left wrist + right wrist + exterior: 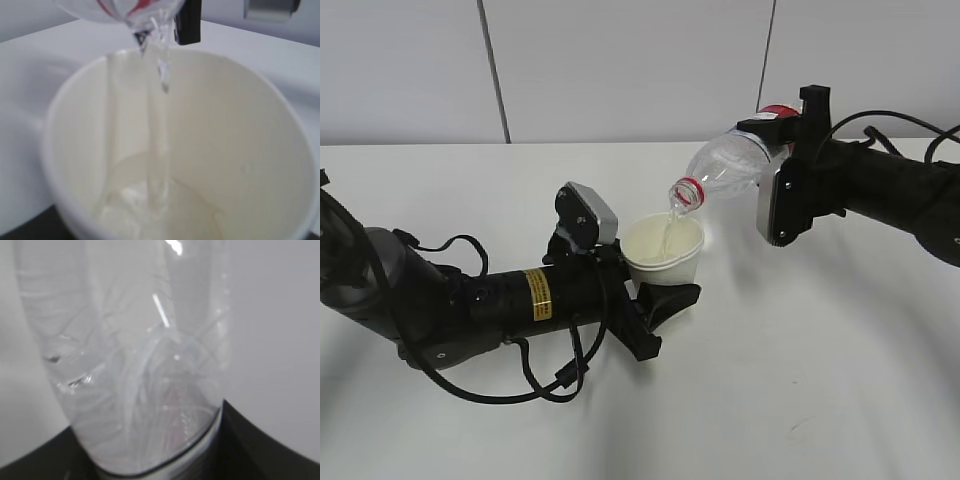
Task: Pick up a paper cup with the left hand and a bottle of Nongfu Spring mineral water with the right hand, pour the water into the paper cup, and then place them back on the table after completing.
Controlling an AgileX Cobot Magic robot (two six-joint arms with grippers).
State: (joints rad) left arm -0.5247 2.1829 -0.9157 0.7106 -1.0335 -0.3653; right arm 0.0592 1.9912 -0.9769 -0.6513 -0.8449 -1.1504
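The white paper cup (664, 252) is held in my left gripper (655, 300), a black arm with a yellow label, just above the white table (800, 380). My right gripper (782, 150) is shut on the clear Nongfu Spring bottle (725, 167), tilted neck-down over the cup. A thin stream of clear water (667, 232) falls from its red-ringed mouth into the cup. In the left wrist view the cup (260, 150) fills the frame, with the water stream (157, 125) and a shallow pool at its bottom. In the right wrist view the bottle (130, 355) fills the frame.
A grey panelled wall (620, 70) runs behind the table. Loose black cables (535, 385) hang under my left arm onto the tabletop. Both arms meet near the table's middle.
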